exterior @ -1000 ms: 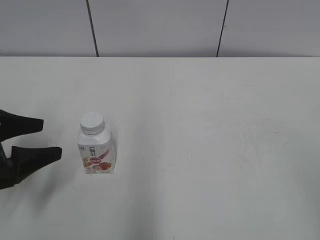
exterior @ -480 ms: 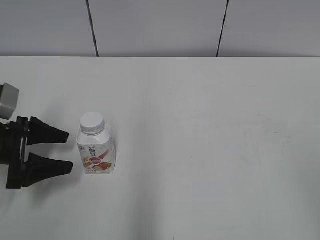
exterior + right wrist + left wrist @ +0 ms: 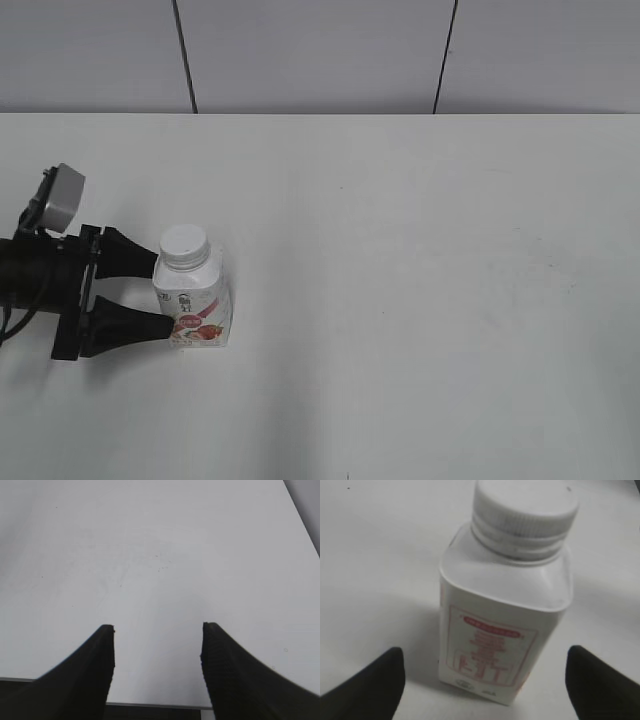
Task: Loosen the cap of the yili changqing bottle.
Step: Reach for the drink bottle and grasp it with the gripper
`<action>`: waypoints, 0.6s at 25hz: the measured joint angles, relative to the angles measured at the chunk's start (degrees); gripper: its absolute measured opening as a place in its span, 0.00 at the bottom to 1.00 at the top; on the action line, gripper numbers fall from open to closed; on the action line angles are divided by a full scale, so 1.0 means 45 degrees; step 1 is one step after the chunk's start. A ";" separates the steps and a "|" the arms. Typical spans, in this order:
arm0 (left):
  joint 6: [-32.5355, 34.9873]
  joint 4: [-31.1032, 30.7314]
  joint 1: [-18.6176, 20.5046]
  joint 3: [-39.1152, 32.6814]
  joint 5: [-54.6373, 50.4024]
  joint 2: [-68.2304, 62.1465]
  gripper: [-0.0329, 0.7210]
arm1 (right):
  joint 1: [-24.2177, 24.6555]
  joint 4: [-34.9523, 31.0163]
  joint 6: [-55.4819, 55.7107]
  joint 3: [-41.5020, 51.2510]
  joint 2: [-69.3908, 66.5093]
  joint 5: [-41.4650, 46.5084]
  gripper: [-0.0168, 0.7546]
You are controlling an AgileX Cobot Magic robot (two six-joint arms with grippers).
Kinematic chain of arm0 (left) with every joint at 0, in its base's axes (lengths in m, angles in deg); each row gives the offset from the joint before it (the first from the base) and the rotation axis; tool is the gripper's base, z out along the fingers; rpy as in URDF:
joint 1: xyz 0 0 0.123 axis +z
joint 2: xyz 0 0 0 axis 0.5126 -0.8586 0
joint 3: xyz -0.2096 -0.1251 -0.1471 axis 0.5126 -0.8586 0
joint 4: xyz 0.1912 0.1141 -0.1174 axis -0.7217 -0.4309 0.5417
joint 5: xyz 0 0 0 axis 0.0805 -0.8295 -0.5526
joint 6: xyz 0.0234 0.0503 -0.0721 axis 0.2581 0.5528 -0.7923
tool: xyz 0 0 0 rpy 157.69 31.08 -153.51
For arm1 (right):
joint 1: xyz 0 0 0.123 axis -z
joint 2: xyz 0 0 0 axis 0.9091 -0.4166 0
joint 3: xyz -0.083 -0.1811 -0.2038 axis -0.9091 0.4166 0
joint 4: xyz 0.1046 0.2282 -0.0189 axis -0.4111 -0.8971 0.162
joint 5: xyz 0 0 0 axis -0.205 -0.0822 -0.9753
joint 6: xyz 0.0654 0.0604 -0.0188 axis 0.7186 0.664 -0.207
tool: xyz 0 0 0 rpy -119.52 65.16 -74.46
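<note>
The yili changqing bottle (image 3: pixel 194 305) stands upright on the white table at the left, white with a red-pink strawberry label. Its white ribbed cap (image 3: pixel 184 245) is on the neck. My left gripper (image 3: pixel 150 296) is open, level with the bottle's left side, its two black fingertips just reaching either side of the bottle. In the left wrist view the bottle (image 3: pixel 502 630) fills the middle with the cap (image 3: pixel 525 512) on top, and the left gripper (image 3: pixel 485 667) has a fingertip far out on each side. My right gripper (image 3: pixel 157 630) is open and empty over bare table, out of the exterior view.
The white table (image 3: pixel 420 290) runs to a grey panelled wall (image 3: pixel 320 55) at the back. The right wrist view shows the table's near edge (image 3: pixel 160 704) below the fingers.
My left gripper has moved right from the left edge, staying open, until its fingertips reach the bottle's sides. The bottle has not moved.
</note>
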 joint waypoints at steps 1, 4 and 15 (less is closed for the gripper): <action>0.0000 0.0000 -0.0093 0.0139 0.0011 -0.0164 0.83 | 0.0000 0.0000 0.0000 0.0000 0.0000 0.0000 0.60; 0.0000 -0.0014 -0.0453 0.0444 0.0214 -0.0596 0.83 | 0.0000 0.0000 0.0000 0.0000 0.0000 0.0000 0.60; 0.0253 -0.0018 -0.1217 0.1155 0.0542 -0.1727 0.82 | 0.0000 0.0000 0.0000 0.0000 0.0000 0.0000 0.60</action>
